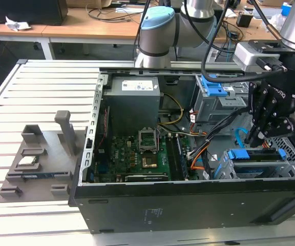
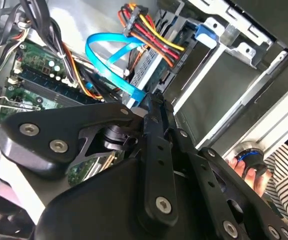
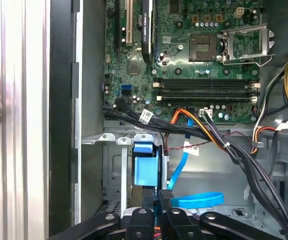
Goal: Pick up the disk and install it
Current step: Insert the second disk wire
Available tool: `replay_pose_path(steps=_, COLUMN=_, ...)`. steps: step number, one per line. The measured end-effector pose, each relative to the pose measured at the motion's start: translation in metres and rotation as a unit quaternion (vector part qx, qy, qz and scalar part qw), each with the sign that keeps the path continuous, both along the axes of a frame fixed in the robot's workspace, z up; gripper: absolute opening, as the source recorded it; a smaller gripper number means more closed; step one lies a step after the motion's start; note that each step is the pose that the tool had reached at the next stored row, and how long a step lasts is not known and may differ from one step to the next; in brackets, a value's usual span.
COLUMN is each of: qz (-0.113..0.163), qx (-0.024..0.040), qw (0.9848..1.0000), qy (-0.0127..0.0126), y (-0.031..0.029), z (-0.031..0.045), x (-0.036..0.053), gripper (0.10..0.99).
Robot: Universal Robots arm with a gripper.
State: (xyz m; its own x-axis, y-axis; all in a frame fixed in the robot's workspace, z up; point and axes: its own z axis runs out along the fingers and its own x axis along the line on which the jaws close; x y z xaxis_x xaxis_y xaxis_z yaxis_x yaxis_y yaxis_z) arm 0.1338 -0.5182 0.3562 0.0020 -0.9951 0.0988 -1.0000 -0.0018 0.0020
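Note:
The disk (image 1: 255, 156) lies in the grey drive cage (image 1: 291, 164) at the exterior view's right, inside the open computer case. Its dark top is framed by the blue carrier bracket (image 1: 238, 154). My gripper (image 1: 255, 134) hangs just above it, fingers pointing down. In both wrist views the black fingers (image 3: 165, 199) press together at the tips (image 2: 154, 102), with nothing seen between them. I cannot tell whether the tips touch the disk.
A blue ribbon cable (image 1: 239, 136) and a black and orange cable bundle (image 3: 204, 131) run beside the fingers. The green motherboard (image 1: 147, 154) lies further in. A blue latch on a grey cage (image 1: 212, 87) stands behind. A person's hand (image 2: 249, 167) holds a button outside the case.

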Motion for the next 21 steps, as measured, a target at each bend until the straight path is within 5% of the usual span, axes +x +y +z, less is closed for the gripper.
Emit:
replay_pose_path(steps=7, qz=0.0, qx=-0.0008, qw=1.0, qy=0.0, y=-0.0002, z=-0.0071, x=0.0122, gripper=0.161)
replay_pose_path(steps=21, qz=0.0, qx=-0.0009, qw=1.0, qy=0.0, y=-0.0016, z=-0.0156, x=0.0169, gripper=0.161)
